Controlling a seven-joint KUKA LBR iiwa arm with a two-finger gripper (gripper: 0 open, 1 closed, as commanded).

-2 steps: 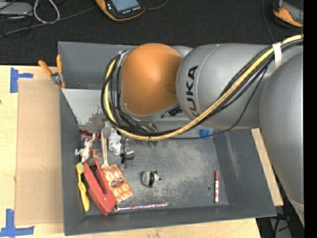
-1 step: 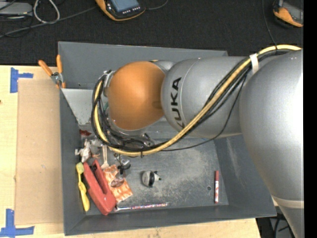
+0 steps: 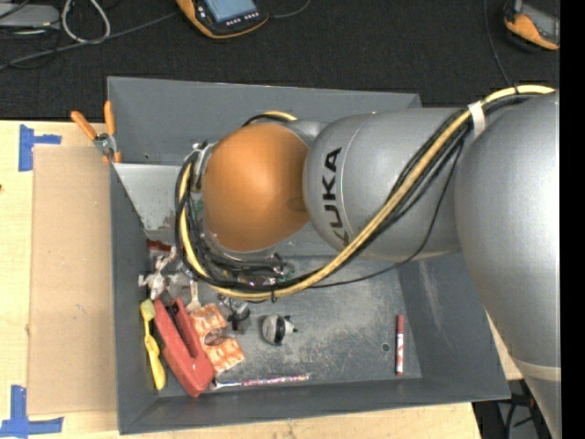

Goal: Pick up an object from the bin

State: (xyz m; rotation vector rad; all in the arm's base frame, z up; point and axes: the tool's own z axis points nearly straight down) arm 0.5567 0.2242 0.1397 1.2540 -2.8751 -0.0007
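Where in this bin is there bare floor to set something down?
The widest bare bin floor lies between the small grey round thing and the red marker, above the thin stick along the lower wall. A narrower strip runs right of the marker. The left corner is crowded: yellow tool, red tool and orange packet heaped together.
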